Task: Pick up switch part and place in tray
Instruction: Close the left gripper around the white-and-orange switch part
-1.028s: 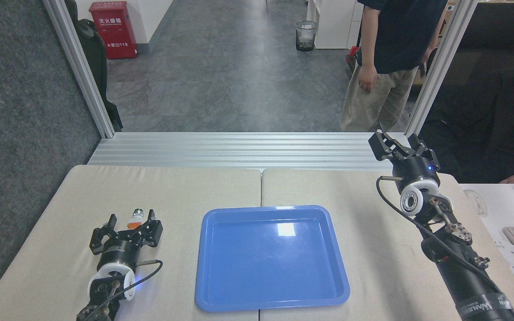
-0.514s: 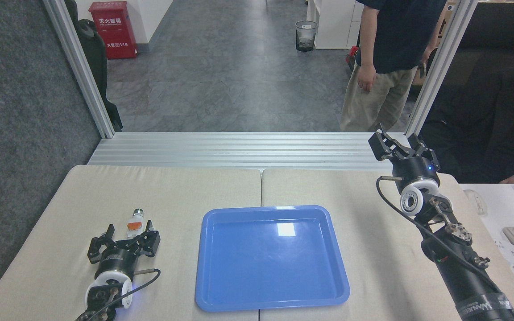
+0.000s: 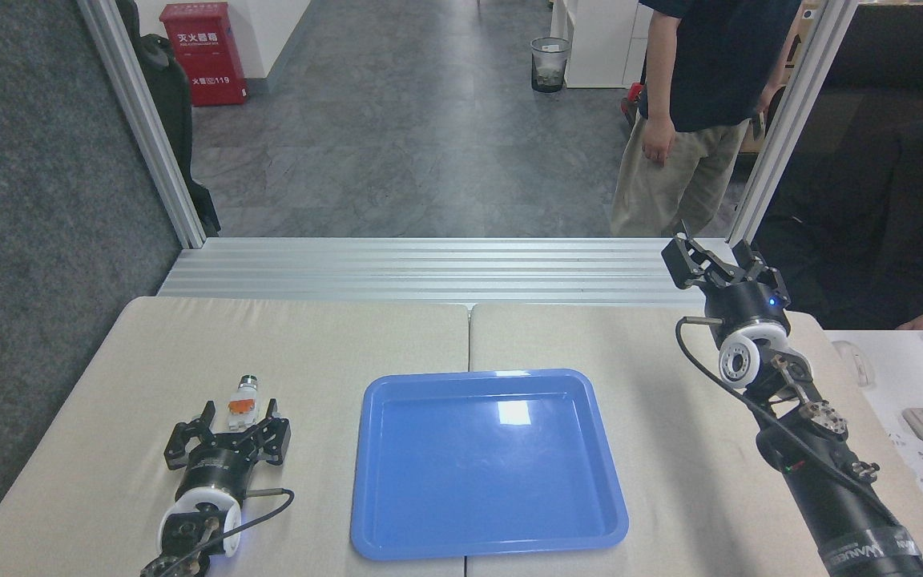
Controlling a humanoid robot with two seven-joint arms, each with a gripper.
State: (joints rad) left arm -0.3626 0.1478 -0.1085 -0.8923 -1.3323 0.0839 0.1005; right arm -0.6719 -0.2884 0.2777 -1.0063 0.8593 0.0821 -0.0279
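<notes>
A: Where is the switch part (image 3: 241, 398) now?

B: It lies on the tabletop (image 3: 333, 336), just ahead of the left jaws (image 3: 235, 418). They are spread, and the white end sits about between their tips.

A: And the tray (image 3: 487, 538)?

B: To the right of those jaws, nothing in it. The right jaws (image 3: 719, 258) are spread too, raised well apart from it.

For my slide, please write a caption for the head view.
Open left hand sits just short of the switch part on the table, left of the empty blue tray.
</notes>
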